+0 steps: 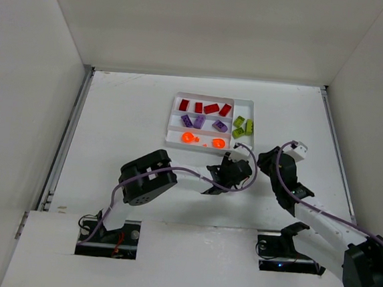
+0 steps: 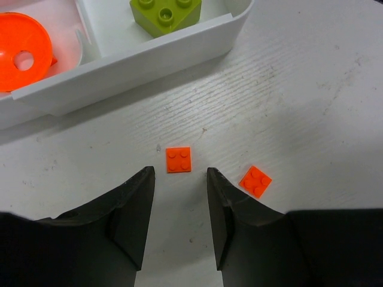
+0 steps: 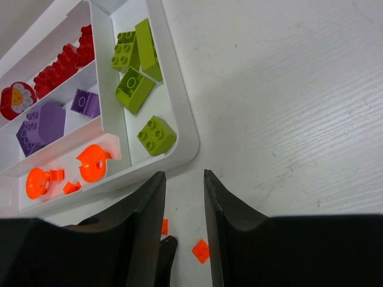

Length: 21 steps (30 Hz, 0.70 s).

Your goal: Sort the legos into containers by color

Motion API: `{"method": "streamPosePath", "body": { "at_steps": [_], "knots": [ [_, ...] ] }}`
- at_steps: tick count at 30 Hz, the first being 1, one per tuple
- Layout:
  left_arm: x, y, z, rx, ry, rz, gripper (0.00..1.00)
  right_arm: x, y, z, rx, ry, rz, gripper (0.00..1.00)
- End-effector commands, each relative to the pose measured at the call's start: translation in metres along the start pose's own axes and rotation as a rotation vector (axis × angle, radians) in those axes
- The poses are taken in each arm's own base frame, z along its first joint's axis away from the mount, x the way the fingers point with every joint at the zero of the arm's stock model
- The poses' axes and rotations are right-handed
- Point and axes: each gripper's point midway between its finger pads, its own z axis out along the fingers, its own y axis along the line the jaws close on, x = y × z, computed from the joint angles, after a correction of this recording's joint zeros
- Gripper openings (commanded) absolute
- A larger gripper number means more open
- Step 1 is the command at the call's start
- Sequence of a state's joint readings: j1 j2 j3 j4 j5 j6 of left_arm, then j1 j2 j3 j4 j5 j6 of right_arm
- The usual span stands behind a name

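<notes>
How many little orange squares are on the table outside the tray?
2. One orange square lies just ahead of the left hand; the other lies next to one of its fingers. The arms may hide more.

left wrist: tray cut off by top and left edges; orange round piece cut by left edge; yellow-green brick cut by top edge | right wrist: one orange plate half hidden behind right hand | top: loose plates not made out beside left hand, too small or covered
</notes>
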<state>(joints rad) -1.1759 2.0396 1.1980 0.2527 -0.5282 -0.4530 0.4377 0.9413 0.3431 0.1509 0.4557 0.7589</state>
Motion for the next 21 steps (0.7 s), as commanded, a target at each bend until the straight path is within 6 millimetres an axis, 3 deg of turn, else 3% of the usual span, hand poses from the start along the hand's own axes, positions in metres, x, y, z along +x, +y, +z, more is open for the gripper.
{"method": "streamPosePath", "body": {
  "at_steps": [1,14,21],
  "knots": [
    [-0.012,0.003,0.005,-0.03,-0.022,-0.005,0.37,-0.011,0.009,0.0,-0.04,-0.039,0.038,0.38],
    [-0.001,0.007,0.011,-0.029,0.004,-0.009,0.19,-0.007,0.007,0.002,-0.031,-0.029,0.042,0.38],
    [-0.018,0.016,-0.015,-0.023,-0.041,-0.031,0.14,-0.007,0.007,0.001,-0.034,-0.03,0.041,0.38]
  ]
}}
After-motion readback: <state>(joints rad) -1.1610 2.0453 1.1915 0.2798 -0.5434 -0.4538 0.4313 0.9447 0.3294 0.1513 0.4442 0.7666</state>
